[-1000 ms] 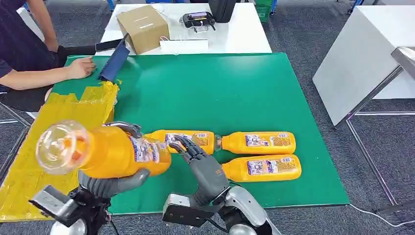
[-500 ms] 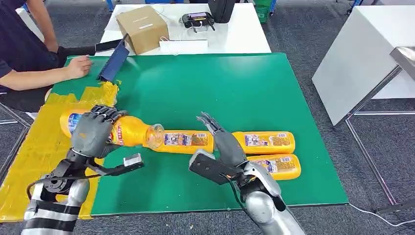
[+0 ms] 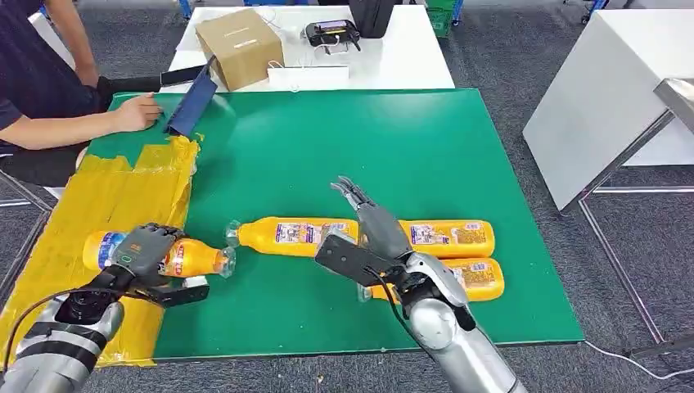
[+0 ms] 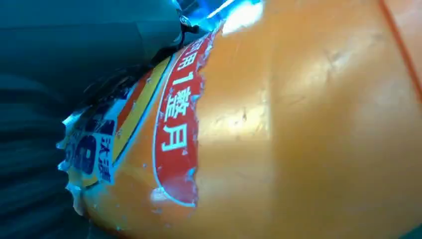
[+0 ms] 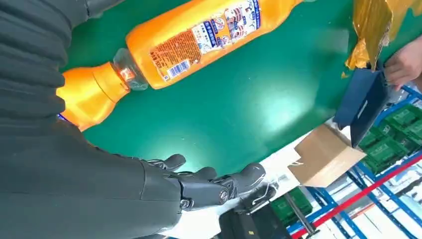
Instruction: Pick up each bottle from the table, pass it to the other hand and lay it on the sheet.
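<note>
My left hand (image 3: 146, 251) grips an orange bottle (image 3: 199, 259) that lies low across the right edge of the yellow sheet (image 3: 90, 201), its neck pointing over the green mat (image 3: 368, 147). The left wrist view shows this bottle (image 4: 298, 124) close up, with my hand (image 4: 74, 50) wrapped around its label. Three more orange bottles lie on the mat: one in the middle (image 3: 295, 234), one to its right (image 3: 452, 237), one nearer me (image 3: 466, 279). My right hand (image 3: 370, 223) hovers open above them, fingers (image 5: 209, 186) spread and holding nothing. The middle bottle (image 5: 199, 35) lies below it.
A person sits at the far left, one hand (image 3: 135, 111) on the mat beside a dark blue folder (image 3: 192, 102). A cardboard box (image 3: 237, 37) and a black device stand on the white table (image 3: 401, 61) behind. Another white table (image 3: 606, 90) stands at right.
My left hand has swung the bottle down and left, from raised near the camera to low on the sheet's edge. My right hand stayed open and moved level over the bottles on the mat.
</note>
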Controlling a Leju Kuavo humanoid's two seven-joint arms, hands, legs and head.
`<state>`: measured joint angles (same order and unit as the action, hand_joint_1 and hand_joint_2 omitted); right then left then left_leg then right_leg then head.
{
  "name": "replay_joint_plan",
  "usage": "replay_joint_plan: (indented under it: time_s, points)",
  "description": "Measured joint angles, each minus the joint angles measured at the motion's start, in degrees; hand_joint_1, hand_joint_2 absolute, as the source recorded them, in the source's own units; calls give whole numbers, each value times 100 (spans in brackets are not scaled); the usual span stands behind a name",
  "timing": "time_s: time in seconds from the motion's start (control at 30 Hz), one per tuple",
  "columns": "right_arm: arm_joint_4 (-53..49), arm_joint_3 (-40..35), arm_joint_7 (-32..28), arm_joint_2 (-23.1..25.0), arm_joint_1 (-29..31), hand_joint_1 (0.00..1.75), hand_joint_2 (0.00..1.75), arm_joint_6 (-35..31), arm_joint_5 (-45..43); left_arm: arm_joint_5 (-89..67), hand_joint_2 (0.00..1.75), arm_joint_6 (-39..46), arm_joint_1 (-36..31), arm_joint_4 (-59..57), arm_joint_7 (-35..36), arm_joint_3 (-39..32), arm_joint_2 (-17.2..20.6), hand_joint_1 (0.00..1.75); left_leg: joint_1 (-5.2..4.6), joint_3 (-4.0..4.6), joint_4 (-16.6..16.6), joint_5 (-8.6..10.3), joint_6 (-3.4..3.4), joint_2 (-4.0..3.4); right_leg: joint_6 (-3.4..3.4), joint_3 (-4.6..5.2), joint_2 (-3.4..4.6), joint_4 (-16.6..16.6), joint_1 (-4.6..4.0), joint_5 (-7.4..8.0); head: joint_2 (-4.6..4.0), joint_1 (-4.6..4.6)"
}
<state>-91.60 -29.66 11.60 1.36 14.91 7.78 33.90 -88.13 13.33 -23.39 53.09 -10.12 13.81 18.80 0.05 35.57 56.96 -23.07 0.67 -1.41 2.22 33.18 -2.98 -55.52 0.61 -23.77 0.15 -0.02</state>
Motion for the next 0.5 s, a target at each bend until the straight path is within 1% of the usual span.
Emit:
replay_joint_plan:
  time_s: [0.13, 0.17, 0.23, 0.27, 0.3, 0.43, 0.5]
  points:
    - [42, -55, 75, -4, 13, 0, 175, 4, 57, 186, 175, -323, -261, -304, 310, -11, 13, 175, 0, -6, 0, 3, -1, 2, 0, -5, 0, -2, 0, 1, 0, 2]
    - [42, -79, 92, -7, 14, 0, 175, 4, 76, 240, 175, -373, -308, -354, 328, -24, 22, 0, 0, -7, 0, 6, -5, 2, 0, -5, 0, -4, 0, 1, 0, 0]
    - [40, -120, 144, -26, 20, 0, 175, 4, 125, 375, 175, -493, -400, -445, 291, -61, 52, 0, 1, -7, 0, 7, -6, 2, -1, -5, 1, -7, -2, 2, 0, 2]
    - [40, -138, 175, -37, 29, 0, 175, 18, 133, 525, 175, -630, -432, -494, 121, -70, 81, 0, 1, -7, 0, 7, -6, 0, -2, -4, 2, -9, -2, 2, 0, 2]
    - [44, -147, 204, -50, 46, 0, 175, 46, 136, 669, 0, -743, -456, -524, -45, -77, 131, 0, 1, -7, 0, 7, -6, -3, -2, -3, 3, -10, -2, 3, 0, 0]
    - [114, -166, 225, -98, 111, 0, 175, 76, 120, 930, 0, -906, -495, -653, -271, -116, 240, 0, 2, -9, 0, 8, -7, -2, -2, -1, 3, -11, -2, 2, 0, 0]
    - [199, -188, 240, -111, 167, 0, 175, 107, 116, 1164, 0, -1098, -507, -699, -526, -114, 277, 0, 2, -8, 0, 7, -8, -2, -3, -2, 2, -12, -2, 1, 0, 0]
